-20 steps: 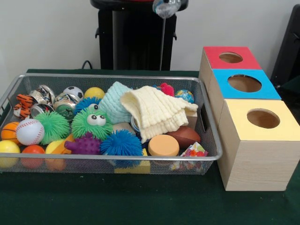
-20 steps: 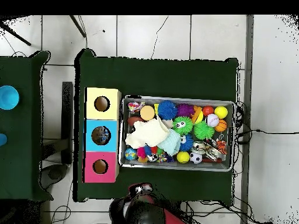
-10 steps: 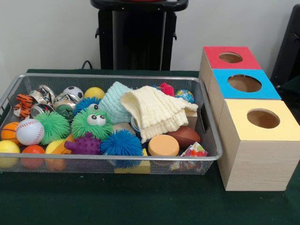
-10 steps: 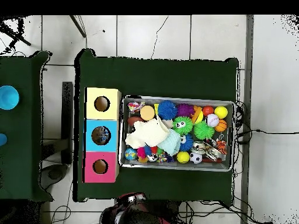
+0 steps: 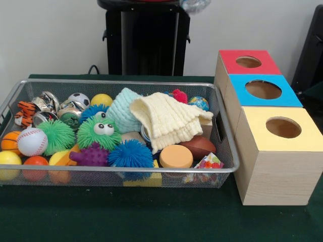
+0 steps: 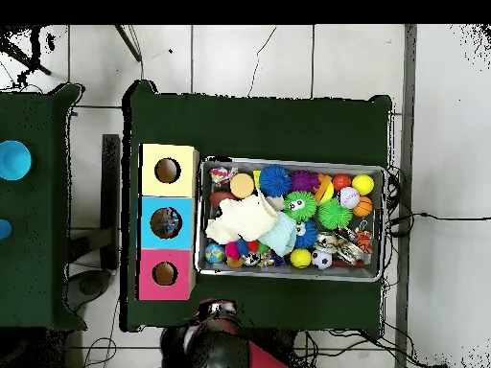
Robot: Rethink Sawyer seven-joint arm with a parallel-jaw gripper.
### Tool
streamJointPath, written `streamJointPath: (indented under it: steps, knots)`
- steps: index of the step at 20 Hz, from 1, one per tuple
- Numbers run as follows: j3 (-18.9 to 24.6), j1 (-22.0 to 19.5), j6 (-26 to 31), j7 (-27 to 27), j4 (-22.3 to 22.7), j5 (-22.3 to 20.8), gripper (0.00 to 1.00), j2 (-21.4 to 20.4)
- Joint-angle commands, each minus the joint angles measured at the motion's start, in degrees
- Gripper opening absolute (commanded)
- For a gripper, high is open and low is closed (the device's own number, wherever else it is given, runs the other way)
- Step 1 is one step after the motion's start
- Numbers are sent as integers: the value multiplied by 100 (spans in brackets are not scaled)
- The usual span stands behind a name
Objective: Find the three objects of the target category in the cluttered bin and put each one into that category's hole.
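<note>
Your wire bin (image 5: 15, 96) sat packed, just beside the three boxes; the red-topped box's (image 5: 262, 63) hole lay nearest the arm. The gripper (image 5: 194, 5) barely showed at the top edge, drawn back above everything; whether it was open, you couldn't tell. A cream cloth (image 5: 169, 121) draped over the toys, hiding whatever lay beneath.

You see only a blurred tip of the gripper (image 5: 194, 5), cut off by the top edge; whether it's open you can't tell. The cream cloth (image 5: 169, 121) hides whatever lies under it in the bin (image 5: 126, 171); overhead, the toys are too small to sort.
</note>
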Motion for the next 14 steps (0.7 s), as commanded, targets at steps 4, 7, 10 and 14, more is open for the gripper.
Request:
streamJointPath:
  steps: [4, 7, 10, 14]
  knots:
    - [971, -203, -1184, 1283, 373, 822, 0, 570]
    - [1839, -725, -1993, 670, 913, 1416, 0, 601]
    - [1561, -335, -1516, 1166, 701, 1424, 0, 616]
    - [2181, -557, -2344, 1056, 1114, 2031, 0, 512]
